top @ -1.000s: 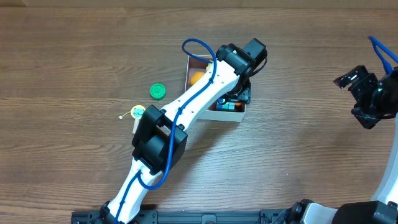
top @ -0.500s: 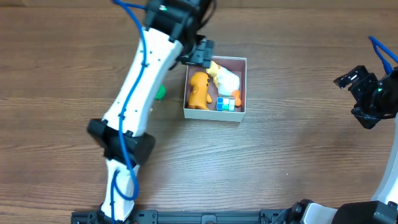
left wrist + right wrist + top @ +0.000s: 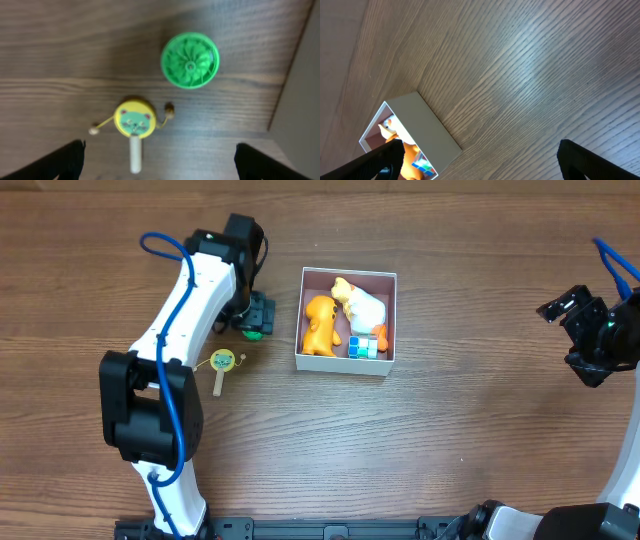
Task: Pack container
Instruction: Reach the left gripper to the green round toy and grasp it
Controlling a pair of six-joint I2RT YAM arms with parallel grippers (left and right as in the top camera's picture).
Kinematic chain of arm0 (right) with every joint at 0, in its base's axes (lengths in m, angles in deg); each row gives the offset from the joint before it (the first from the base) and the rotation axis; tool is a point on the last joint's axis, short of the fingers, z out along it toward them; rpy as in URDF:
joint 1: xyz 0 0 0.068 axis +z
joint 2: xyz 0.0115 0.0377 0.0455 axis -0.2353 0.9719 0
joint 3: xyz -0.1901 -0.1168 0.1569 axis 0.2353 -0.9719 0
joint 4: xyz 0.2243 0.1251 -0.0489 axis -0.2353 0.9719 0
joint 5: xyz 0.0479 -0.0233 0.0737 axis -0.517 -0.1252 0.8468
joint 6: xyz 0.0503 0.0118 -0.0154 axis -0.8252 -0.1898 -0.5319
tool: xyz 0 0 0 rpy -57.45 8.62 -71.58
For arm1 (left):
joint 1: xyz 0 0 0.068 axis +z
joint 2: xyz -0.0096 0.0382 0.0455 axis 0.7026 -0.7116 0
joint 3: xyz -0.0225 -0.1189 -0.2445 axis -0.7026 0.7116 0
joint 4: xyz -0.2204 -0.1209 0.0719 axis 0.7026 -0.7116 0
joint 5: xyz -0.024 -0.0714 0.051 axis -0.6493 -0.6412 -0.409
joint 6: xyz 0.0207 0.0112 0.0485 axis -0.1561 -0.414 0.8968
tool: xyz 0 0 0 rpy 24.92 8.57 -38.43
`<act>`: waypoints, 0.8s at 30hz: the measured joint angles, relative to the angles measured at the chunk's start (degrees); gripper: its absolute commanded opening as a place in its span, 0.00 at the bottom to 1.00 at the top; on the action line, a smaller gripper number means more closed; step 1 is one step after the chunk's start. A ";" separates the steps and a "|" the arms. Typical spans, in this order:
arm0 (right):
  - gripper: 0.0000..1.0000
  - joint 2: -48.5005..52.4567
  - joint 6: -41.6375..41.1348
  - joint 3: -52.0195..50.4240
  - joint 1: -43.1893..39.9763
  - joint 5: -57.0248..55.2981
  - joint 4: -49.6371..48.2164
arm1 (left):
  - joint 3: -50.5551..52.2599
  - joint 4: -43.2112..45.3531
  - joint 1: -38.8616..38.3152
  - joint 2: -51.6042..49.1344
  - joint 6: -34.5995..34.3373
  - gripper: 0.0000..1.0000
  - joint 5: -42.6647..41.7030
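Note:
The container (image 3: 385,364) is a white-walled square box at the table's middle. It holds an orange toy animal (image 3: 319,324), a white and yellow duck toy (image 3: 362,306) and a small colour cube (image 3: 360,347). It also shows in the right wrist view (image 3: 422,130). My left gripper (image 3: 256,316) is open and empty, over a green round disc (image 3: 189,60) left of the box. A yellow rattle drum with a stick (image 3: 134,121) lies beside the disc, also in the overhead view (image 3: 222,363). My right gripper (image 3: 570,310) is open and empty at the far right.
The left arm (image 3: 175,310) stretches from the front edge up the table's left side. Bare wood table lies between the box and the right gripper.
The left arm has swung left from over the box to the green disc. The box's contents are now uncovered. The right arm has not moved.

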 measured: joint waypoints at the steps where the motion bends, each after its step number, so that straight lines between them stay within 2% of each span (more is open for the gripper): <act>1: 1.00 0.00 0.02 0.00 0.00 0.00 -0.07 | 2.03 3.41 -0.02 -0.17 0.39 0.97 -0.31; 7: 1.00 0.00 0.00 0.00 0.00 0.02 -0.04 | 7.04 15.78 -0.09 -1.44 1.51 1.00 -1.36; 16: 1.00 0.00 0.00 0.00 0.00 0.00 -0.02 | 7.30 23.87 -0.09 -8.59 1.88 1.00 -4.72; 18: 1.00 0.00 -0.02 0.00 0.00 -0.02 0.00 | 7.32 24.06 -0.09 -8.59 1.90 0.89 -4.66; 21: 1.00 0.00 -0.02 0.00 0.00 0.00 -0.02 | 7.32 23.98 -0.09 -8.59 1.95 0.80 -4.50; 24: 1.00 0.00 0.04 0.00 0.00 0.00 -0.02 | 7.30 22.32 -0.09 -8.59 1.64 0.78 -4.50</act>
